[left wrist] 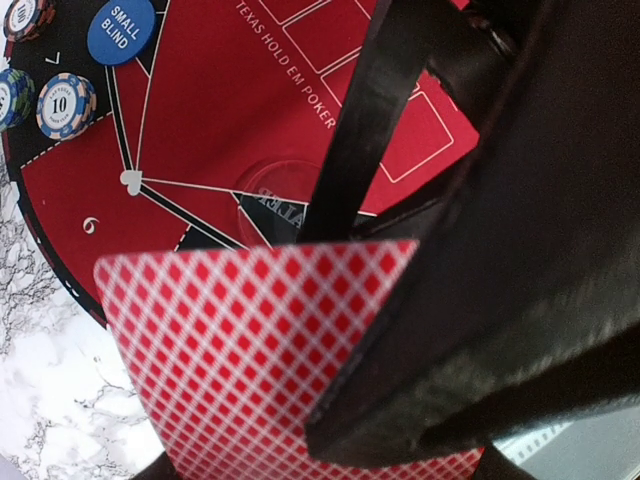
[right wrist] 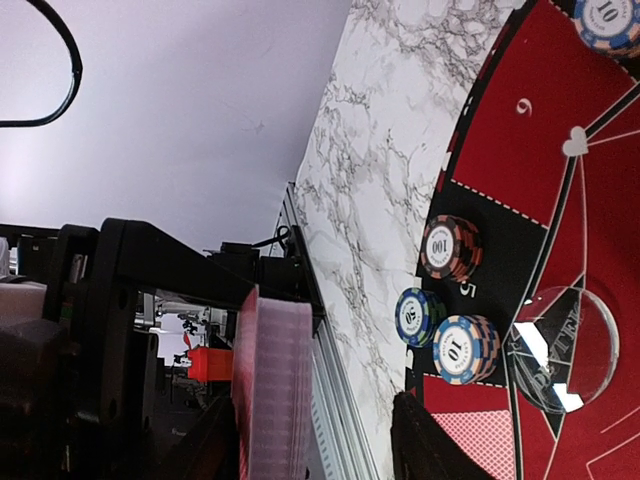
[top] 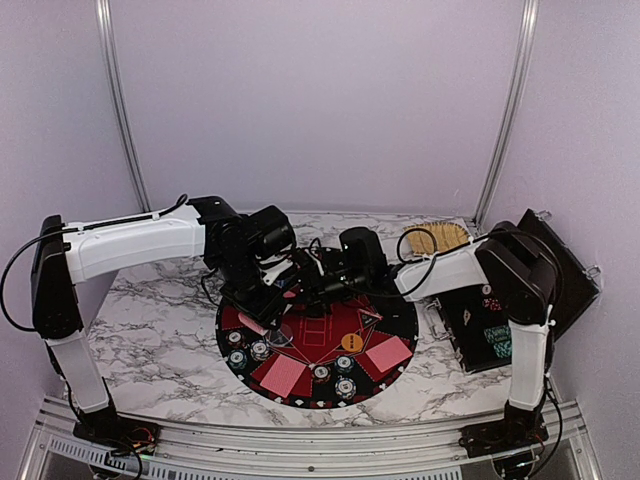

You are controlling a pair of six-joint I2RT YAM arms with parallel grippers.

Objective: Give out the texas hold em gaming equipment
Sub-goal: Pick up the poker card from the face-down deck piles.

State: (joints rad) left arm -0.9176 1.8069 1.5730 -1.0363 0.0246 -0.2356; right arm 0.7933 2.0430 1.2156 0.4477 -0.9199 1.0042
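Where the cards were: pink-red-backed paper playing cards (left wrist: 250, 350), pinched in the left gripper (top: 268, 312).
Right gripper (right wrist: 315, 445): stood half open, empty, fingers either side of their thin edge.

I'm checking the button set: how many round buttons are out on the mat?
3: blue small-blind button beside chip stacks near the rim of the mat; orange button right of centre; clear dealer button towards the middle. Others may be hidden.
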